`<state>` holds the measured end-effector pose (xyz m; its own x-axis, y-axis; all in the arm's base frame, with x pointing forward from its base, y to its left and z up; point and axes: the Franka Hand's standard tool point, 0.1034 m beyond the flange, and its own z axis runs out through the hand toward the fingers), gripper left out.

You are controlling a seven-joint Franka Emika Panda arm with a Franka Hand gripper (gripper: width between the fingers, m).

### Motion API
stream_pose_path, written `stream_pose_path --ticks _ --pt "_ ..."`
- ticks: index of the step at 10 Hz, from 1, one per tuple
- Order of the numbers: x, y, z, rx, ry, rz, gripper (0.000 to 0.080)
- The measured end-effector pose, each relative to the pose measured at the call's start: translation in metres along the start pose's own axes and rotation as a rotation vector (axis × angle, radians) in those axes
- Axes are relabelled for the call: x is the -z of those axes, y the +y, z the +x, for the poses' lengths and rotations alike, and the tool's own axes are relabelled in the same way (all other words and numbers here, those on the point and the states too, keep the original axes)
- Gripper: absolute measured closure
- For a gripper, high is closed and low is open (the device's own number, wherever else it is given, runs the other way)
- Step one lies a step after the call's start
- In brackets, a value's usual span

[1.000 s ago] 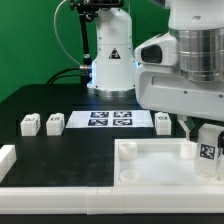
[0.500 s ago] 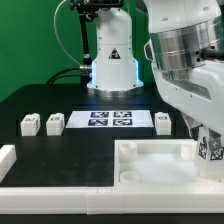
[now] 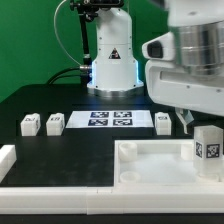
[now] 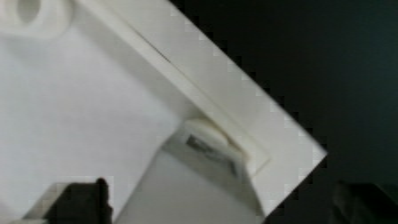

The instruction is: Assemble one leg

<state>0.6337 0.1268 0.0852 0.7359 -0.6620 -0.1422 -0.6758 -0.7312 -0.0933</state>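
A leg (image 3: 207, 143), a small white block with a black-and-white tag, stands upright in the large white tray's (image 3: 150, 165) front corner socket on the exterior view's right. My gripper (image 3: 196, 118) is around its top, open and holding nothing. In the wrist view the leg (image 4: 217, 145) sits in the tray's corner (image 4: 107, 120), between my open fingers. The gripper's two dark fingertips (image 4: 80, 200) stand wide apart. Three more legs lie on the black table: two on the left (image 3: 30, 124) (image 3: 56, 123), one right of centre (image 3: 163, 121).
The marker board (image 3: 110, 120) lies between the loose legs. A white block (image 3: 6, 157) sits at the left edge. The robot's base (image 3: 112, 55) stands behind the marker board. The tray fills the front right.
The gripper was down around the leg in the corner socket and turned there. Now it has let go, and the leg stands free with its tag showing.
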Motion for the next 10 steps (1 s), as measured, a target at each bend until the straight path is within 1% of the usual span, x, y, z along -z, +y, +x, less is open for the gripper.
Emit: stream_pose_path --ticks 1,2,4,5,6,7,8,9,10 --pt "0.0001 0.0016 0.0018 0.13 0.001 -0.001 0.0156" --pt "-0.0003 0.0021 0.002 0.28 0.003 -0.006 0.0151" --pt "-0.0042 0.0067 0.0054 0.65 0.052 -0.068 0.015" --pt "-0.005 0.0061 0.0086 0.81 0.078 -0.073 0.015" --pt "-0.0053 0.0062 0.0081 0.782 0.077 -0.071 0.0187" --pt "-0.0054 0.0062 0.0081 0.759 0.078 -0.07 0.0187" --pt "-0.0057 0.0063 0.0081 0.759 0.078 -0.07 0.0391" --pt "-0.0057 0.0059 0.0078 0.673 0.079 -0.064 0.0391" --pt "-0.0057 0.0062 0.0083 0.596 0.081 -0.059 0.0505"
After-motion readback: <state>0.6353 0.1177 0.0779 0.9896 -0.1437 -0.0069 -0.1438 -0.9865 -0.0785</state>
